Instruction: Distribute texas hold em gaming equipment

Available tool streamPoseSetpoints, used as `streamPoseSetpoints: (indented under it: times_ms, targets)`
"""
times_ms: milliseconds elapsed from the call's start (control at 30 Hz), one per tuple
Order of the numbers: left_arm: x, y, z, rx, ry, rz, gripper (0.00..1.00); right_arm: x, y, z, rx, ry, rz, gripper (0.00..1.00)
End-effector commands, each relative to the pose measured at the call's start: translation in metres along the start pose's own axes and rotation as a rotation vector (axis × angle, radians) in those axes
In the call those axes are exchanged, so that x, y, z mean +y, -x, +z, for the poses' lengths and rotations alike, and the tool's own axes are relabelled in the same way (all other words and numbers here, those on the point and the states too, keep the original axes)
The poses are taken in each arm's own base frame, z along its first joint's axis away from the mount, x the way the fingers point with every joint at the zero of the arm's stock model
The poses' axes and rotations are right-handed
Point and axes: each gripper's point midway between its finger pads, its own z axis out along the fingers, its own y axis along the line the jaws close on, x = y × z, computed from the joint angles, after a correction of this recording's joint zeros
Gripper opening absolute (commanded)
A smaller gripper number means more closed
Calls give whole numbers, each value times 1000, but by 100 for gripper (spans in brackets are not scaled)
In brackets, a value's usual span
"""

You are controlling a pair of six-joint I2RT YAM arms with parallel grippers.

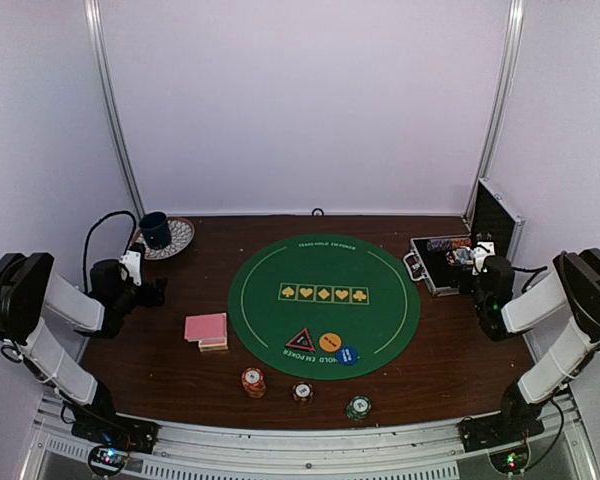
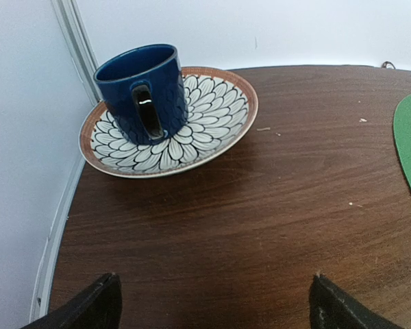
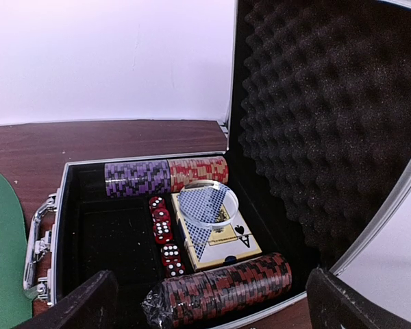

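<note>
Pink-backed cards (image 1: 206,328) sit near the counter's (image 1: 440,350) left edge; left pincer (image 2: 214,277) and right pincer (image 3: 212,274) both spread, empty. Best lower the left squarely astride them.

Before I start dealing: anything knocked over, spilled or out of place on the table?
Nothing looks spilled, toppled or damaged. The one misfit is the dark blue ceramic cup standing upright on the petal-patterned plate in the far left corner of the table: it is no poker gear.
</note>
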Motion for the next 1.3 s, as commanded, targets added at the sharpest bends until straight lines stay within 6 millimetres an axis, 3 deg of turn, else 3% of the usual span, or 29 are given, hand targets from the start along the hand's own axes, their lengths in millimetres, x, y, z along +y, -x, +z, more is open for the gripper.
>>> streamPoseSetpoints:
  times_ms: [0,200,467,800,900,1133,1267]
  targets:
    - [0,12,1,-51,7,-1,98,-3,10,4,-31,-12,10,100]
    - [0,13,1,-52,6,-2,98,-3,9,4,-28,-14,14,100]
    - [-3,16,1,-57,-17,7,98,-18,11,6,6,-57,57,100]
    - [-13,28,7,156,-124,129,97,0,66,-17,-30,-1,-56,99]
    - [-20,33,-2,232,-191,193,98,7,86,-24,4,16,-92,100]
    - [-29,67,-34,215,-255,175,97,42,144,-51,-18,146,-110,99]
    - [-36,85,-44,260,-310,132,97,45,173,-63,-60,201,-70,99]
